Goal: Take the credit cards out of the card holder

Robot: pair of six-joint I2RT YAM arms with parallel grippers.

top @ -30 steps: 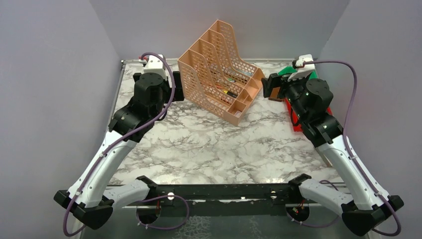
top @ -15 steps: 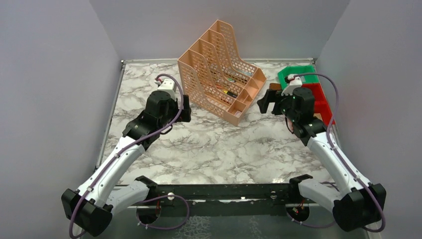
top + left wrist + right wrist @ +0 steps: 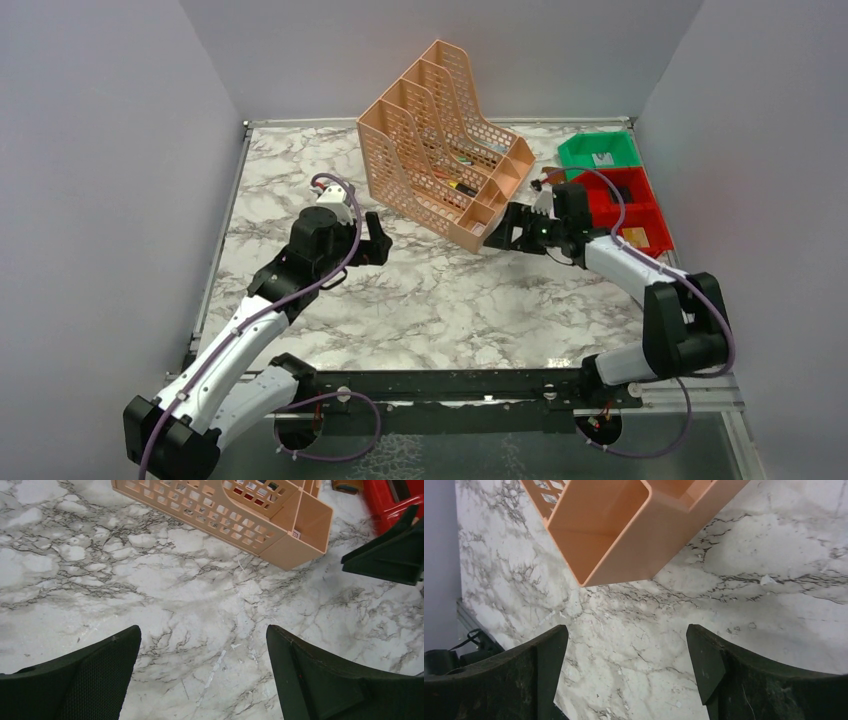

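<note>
The brown card holder (image 3: 547, 180) lies on the marble between the peach organiser and the red bin, partly hidden behind my right arm; its edge shows at the top of the left wrist view (image 3: 347, 485). A tan card-like rectangle (image 3: 634, 236) lies in the red bin; I cannot tell whether it is one of the credit cards. My left gripper (image 3: 376, 245) (image 3: 202, 636) hangs open over bare marble left of the organiser's front corner. Just right of that corner, my right gripper (image 3: 500, 232) (image 3: 625, 632) is open and empty.
The peach perforated organiser (image 3: 440, 140) (image 3: 225, 510) (image 3: 624, 525) stands at the back centre with pens in its front slots. A green bin (image 3: 598, 150) and a red bin (image 3: 650, 205) sit at the back right. Grey walls enclose the table (image 3: 440, 300).
Both arms have swung from the back toward the table's middle. The right gripper left the bins and came down beside the organiser's front corner; the left came forward and right.
</note>
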